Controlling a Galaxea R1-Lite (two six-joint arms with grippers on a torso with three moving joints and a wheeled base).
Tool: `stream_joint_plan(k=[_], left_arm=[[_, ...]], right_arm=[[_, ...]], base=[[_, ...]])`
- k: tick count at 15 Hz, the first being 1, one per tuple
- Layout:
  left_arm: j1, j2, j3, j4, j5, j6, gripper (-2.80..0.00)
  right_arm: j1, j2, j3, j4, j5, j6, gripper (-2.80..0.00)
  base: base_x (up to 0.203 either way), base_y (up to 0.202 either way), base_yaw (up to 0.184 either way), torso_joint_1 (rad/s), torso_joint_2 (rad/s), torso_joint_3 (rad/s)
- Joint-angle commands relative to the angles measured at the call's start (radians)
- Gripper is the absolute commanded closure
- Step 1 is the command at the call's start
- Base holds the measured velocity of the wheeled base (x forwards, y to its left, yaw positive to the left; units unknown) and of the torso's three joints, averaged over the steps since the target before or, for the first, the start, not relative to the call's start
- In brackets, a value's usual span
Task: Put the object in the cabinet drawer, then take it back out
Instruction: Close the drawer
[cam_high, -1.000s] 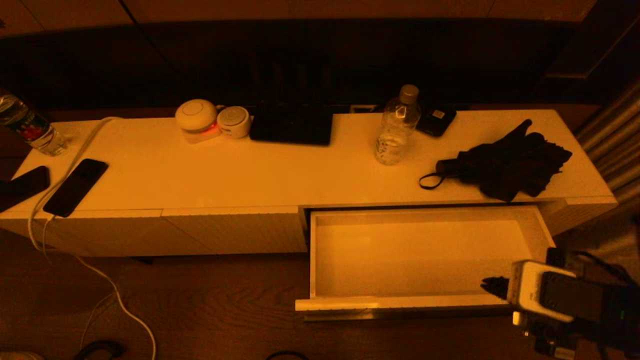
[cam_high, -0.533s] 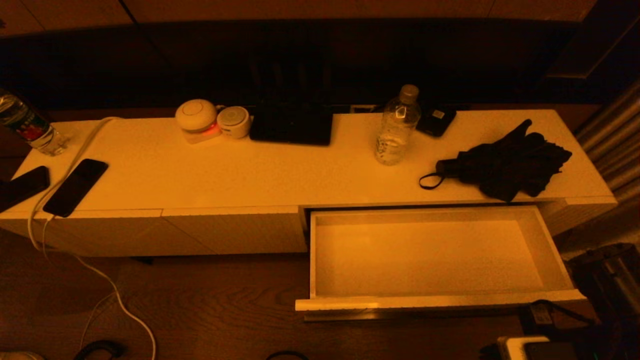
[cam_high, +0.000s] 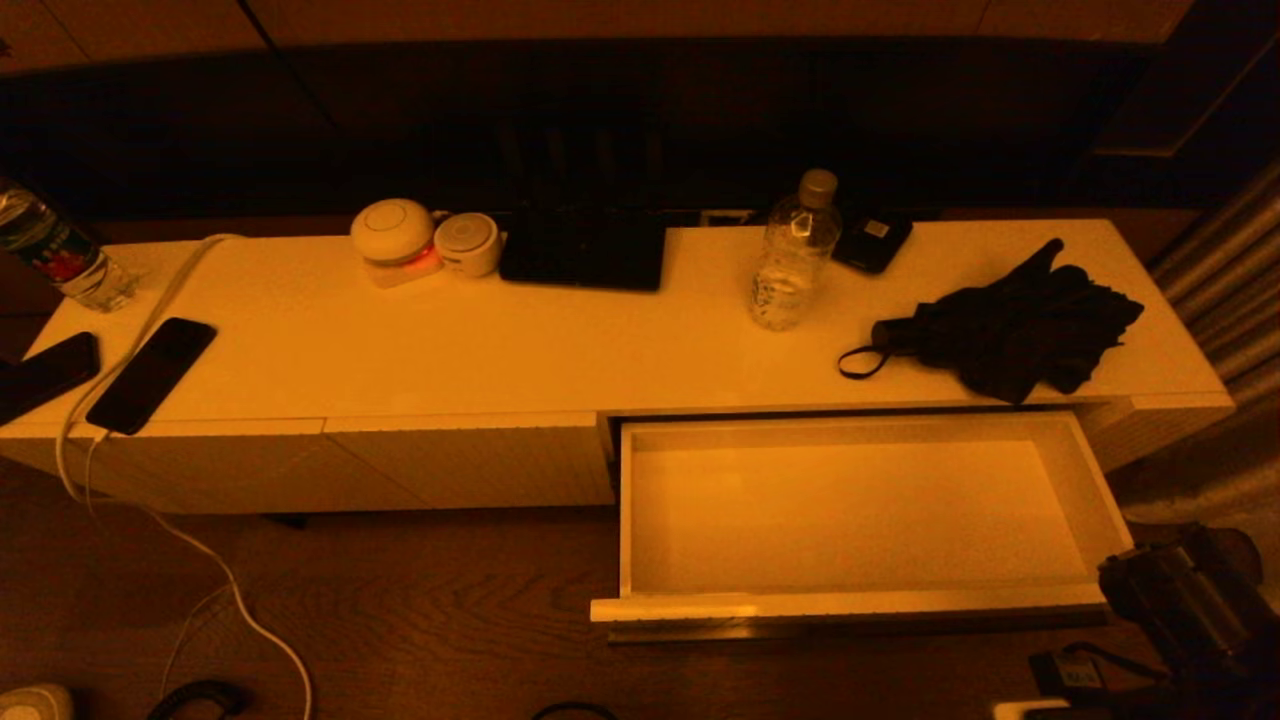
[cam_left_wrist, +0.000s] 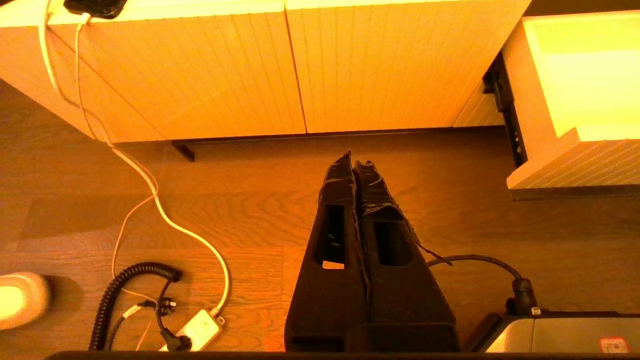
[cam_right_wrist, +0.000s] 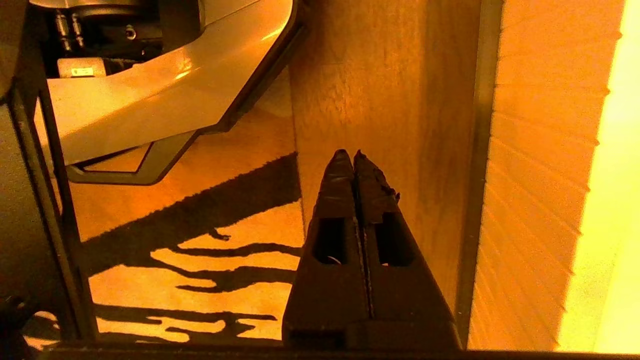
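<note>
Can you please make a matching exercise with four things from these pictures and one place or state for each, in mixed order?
Things:
1. cabinet drawer
2. water bottle
3. folded umbrella
4. right gripper

Places or states:
A. lying at the right end of the cabinet top
B. pulled open, nothing inside
C. shut, above the floor beside the drawer front
D. standing upright behind the drawer

Pairs: 1-B, 2-D, 3-A, 4-C

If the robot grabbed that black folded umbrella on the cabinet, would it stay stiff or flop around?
Probably some of both. The umbrella lies with loose, crumpled fabric spread wide, so that part would likely sag. Its handle end looks rigid, and the wrist loop would probably dangle.
</note>
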Motion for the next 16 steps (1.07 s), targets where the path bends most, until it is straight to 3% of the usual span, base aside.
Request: stream_joint_plan(k=[1,11,16], left_arm=[[0.0,0.0,0.0,0.0,0.001,0.0,0.0],[0.0,0.0,0.0,0.0,0.001,0.0,0.0],[0.0,0.0,0.0,0.0,0.001,0.0,0.0]], right_arm=[[-0.001,0.057,0.002,-0.026,-0.006,-0.006,0.0],[-0.021,0.239,-0.063,-0.313,-0.249,0.004,0.0],[-0.019,0.278,-0.094,-0.408,-0.291,0.003,0.0]], base=[[0.0,0.0,0.0,0.0,0.0,0.0],[0.0,0.0,0.0,0.0,0.0,0.0],[0.0,0.0,0.0,0.0,0.0,0.0]])
